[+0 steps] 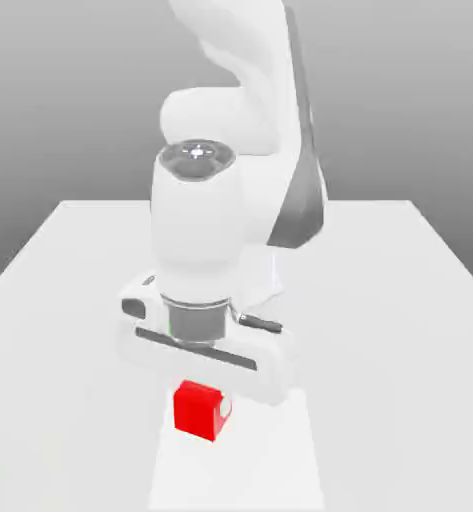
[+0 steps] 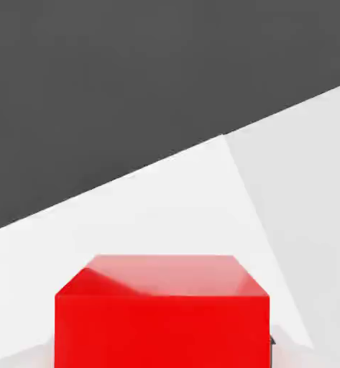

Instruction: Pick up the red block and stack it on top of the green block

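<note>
Red block (image 1: 196, 412), gripped in the pincer (image 1: 203, 408).
Toppling could be caused by an off-centre release during stacking.

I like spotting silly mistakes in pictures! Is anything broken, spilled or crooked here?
Nothing looks broken or spilled. The red block sits a bit turned compared with the edges of the bright white patch in the exterior view, but its faces look whole and unmarked.

Red block (image 1: 196, 410): plain bright-red cube, upright, slightly turned, between fingers, beneath white gripper bar (image 1: 195, 352).
</note>
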Robot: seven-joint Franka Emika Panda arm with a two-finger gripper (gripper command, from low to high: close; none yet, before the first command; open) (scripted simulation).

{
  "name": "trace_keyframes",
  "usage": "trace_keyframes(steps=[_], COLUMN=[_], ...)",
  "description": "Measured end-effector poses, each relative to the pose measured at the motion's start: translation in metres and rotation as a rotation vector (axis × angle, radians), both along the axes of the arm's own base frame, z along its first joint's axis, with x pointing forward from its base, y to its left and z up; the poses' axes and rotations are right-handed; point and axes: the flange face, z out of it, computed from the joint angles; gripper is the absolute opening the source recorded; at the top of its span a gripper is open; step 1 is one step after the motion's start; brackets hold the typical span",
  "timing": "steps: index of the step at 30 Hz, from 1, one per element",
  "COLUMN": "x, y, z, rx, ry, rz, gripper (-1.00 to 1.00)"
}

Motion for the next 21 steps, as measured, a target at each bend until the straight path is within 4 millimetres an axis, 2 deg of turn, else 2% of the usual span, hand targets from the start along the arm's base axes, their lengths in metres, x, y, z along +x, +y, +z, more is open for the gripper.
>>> trace_keyframes(steps=[3,7,13,15,17,18,21], x=[0.014,0.024,0.017,0.014,0.013,0.012,0.012], y=[-0.050,-0.121,-0.230,-0.250,-0.255,-0.256,-0.256], z=[0.005,0.011,0.019,0.005,-0.025,-0.037,-0.037], rx=[-0.001,0.003,0.019,0.022,0.023,0.023,0.023], ry=[0.002,0.003,-0.002,-0.005,-0.005,-0.005,-0.005], rz=[-0.028,-0.064,-0.111,-0.117,-0.118,-0.119,-0.119], gripper=[-1.00,-1.00,-1.00,-1.00,-1.00,1.00,1.00])
